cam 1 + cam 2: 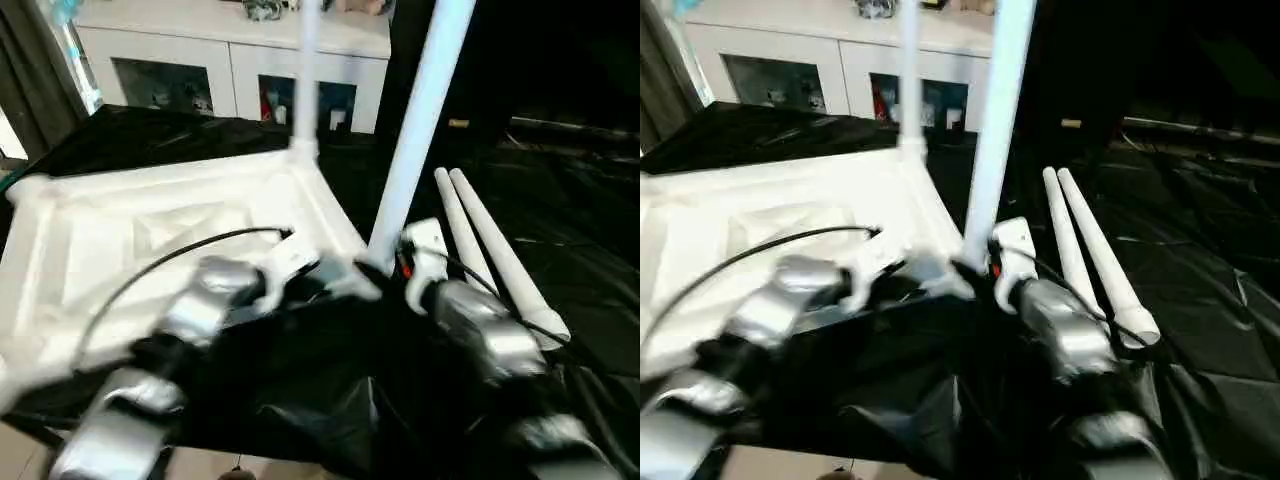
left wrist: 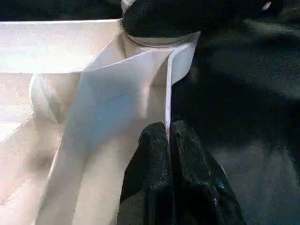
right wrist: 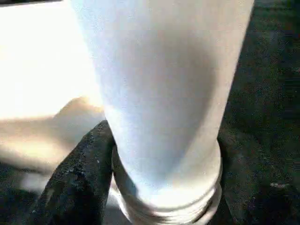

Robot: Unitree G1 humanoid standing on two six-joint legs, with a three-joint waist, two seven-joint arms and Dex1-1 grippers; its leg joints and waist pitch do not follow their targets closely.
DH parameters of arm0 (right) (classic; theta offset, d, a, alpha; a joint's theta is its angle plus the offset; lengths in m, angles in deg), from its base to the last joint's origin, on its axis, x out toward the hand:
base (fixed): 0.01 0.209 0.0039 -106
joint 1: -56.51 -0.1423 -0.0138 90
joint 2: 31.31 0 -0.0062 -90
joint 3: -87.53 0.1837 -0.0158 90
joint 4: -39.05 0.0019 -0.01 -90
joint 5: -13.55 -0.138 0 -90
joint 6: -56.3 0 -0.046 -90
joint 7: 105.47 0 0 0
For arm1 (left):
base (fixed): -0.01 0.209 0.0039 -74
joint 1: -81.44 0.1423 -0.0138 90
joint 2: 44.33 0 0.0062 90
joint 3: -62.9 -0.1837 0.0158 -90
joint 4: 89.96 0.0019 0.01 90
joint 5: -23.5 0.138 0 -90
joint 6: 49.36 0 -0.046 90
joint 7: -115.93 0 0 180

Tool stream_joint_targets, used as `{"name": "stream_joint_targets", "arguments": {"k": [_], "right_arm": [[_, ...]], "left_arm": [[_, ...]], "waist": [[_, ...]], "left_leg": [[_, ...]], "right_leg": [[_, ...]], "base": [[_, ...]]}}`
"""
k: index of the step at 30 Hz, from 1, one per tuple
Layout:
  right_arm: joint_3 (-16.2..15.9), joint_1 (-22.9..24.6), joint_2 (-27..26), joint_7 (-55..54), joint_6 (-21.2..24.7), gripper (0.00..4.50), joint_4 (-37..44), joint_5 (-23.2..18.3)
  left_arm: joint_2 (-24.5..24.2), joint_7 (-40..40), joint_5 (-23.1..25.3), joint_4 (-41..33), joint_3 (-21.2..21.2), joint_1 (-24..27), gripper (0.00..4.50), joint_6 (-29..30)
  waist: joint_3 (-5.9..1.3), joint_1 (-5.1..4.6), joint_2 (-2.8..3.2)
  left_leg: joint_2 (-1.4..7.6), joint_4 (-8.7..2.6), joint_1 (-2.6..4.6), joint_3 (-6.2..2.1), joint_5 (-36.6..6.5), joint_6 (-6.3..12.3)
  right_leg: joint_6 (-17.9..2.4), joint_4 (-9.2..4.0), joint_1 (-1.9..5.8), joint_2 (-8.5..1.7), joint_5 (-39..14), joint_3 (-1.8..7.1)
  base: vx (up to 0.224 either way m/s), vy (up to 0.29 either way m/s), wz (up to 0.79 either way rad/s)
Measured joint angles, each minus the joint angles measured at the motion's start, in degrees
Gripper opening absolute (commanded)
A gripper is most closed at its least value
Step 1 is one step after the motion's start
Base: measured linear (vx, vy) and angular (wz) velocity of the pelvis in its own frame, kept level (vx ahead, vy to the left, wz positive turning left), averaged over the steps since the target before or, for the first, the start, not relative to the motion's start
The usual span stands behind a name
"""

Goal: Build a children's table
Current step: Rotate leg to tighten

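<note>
Left end effector (image 2: 167,140): black fingers pressed together, pinching the thin rim wall of the table top (image 1: 150,240) beside a corner socket.
Right end effector (image 3: 159,187): fingers around the base of an upright leg (image 1: 420,120) at the top's near corner.
Table top: upside down on black sheeting (image 1: 580,220).
Spare legs (image 1: 490,250): two, lying beside it.

Support surface: black plastic sheet (image 1: 560,230), crinkled. White table top (image 1: 120,250) lies on it underside up, toward left. Two loose white legs (image 1: 490,250) lie side by side on sheet, right of top.

No legible text, labels, brands or numbers anywhere.
</note>
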Motion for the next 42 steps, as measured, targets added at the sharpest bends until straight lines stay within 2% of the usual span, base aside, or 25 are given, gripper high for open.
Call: {"name": "stream_joint_targets", "arguments": {"k": [4,5,11,14,18,21,25,28,35,40,42], "right_arm": [[1.89,-2.15,-2.91,-7.20,-3.70,2.76,-4.39,1.28],[1.90,-2.16,-2.97,-7.42,-4.08,3.32,-4.52,1.56],[1.79,-2.12,-3.23,-5.80,-6.42,3.89,-5.97,2.91],[-0.67,-1.45,-0.38,0.57,-5.86,3.89,-4.42,2.95],[-4.41,2.41,5.48,11.74,-4.06,3.89,1.64,3.03],[-5.78,4.64,8.92,19.82,-1.60,3.89,6.08,1.51],[-9.18,8.95,17.60,33.33,1.12,3.89,14.93,-0.97],[-10.43,10.22,20.27,38.10,1.97,3.89,18.13,-1.27],[-12.57,11.69,21.96,44.18,4.45,3.89,23.71,-3.42],[-12.58,12.14,22.26,45.39,4.97,3.89,24.23,-3.85],[-12.61,12.13,22.43,45.95,5.16,3.74,24.22,-3.87]], "left_arm": [[3.77,-4.94,1.22,1.40,0.34,-0.71,0.00,0.63],[3.97,-5.11,1.30,1.40,0.33,-0.71,0.00,0.63],[3.77,-5.23,1.34,1.38,0.30,-0.73,0.00,0.32],[1.74,-2.03,1.17,1.01,-0.01,-0.47,0.00,-1.53],[-2.42,4.79,0.67,-0.75,-0.60,0.64,0.00,-4.97],[-5.10,9.84,-0.24,-2.04,-0.76,1.65,0.00,-6.95],[-9.38,19.20,-2.75,-4.68,-1.42,3.41,0.00,-8.99],[-11.07,23.20,-3.80,-6.27,-1.54,4.41,0.00,-9.08],[-12.96,29.17,-5.51,-11.74,-3.00,7.47,0.00,-7.83],[-13.02,29.89,-5.55,-12.09,-3.04,7.81,0.00,-7.51],[-13.07,29.89,-5.52,-12.55,-3.03,8.08,0.00,-7.32]], "waist": [[-0.19,0.23,0.28],[-0.20,0.27,0.29],[-0.20,0.10,0.33],[-0.15,0.01,0.34],[-0.11,0.22,0.40],[-0.11,0.22,0.39],[-0.10,0.58,0.38],[-0.10,0.78,0.38],[-0.09,1.74,0.39],[-0.07,1.75,0.35],[-0.07,1.77,0.34]], "left_leg": [[-0.03,-0.02,-0.05,0.00,0.00,0.00],[-0.03,-0.02,-0.05,0.00,0.00,0.00],[-0.04,-0.04,-0.07,0.00,0.00,0.00],[-0.04,-0.18,-0.14,0.00,0.00,0.00],[-0.03,-0.51,-0.25,0.00,0.01,0.01],[-0.02,-0.47,-0.28,0.00,0.02,0.02],[-0.02,-0.38,-0.51,0.01,-0.03,0.18],[0.00,-0.30,-0.67,0.00,0.02,0.33],[0.02,-0.26,-0.65,0.03,0.00,0.25],[0.02,-0.20,-0.63,0.04,0.01,0.24],[0.02,-0.20,-0.63,0.03,0.01,0.24]], "right_leg": [[-0.08,-0.03,0.02,-0.03,0.05,0.00],[-0.05,-0.04,0.02,-0.03,0.03,0.00],[-0.02,-0.10,0.01,-0.03,0.02,0.02],[0.00,-0.14,-0.09,-0.02,0.01,0.01],[0.06,-0.27,-0.23,0.01,-0.07,-0.08],[0.01,-0.29,-0.23,0.03,-0.24,-0.09],[0.04,-0.46,-0.27,0.02,-0.40,-0.12],[0.04,-0.46,-0.37,0.02,-0.40,-0.16],[0.03,-0.31,-0.40,0.00,-0.40,-0.14],[0.02,-0.24,-0.38,-0.02,-0.36,-0.12],[0.02,-0.23,-0.38,-0.02,-0.37,-0.13]], "base": [[0.000,0.000,0.00],[0.000,0.000,0.00],[0.000,0.000,0.00],[0.000,0.000,0.00],[0.000,0.000,0.00],[0.000,0.000,0.00],[0.000,0.000,0.00],[0.000,0.000,0.00],[0.000,0.000,0.00],[0.000,0.000,0.00],[0.000,0.000,0.00]]}}
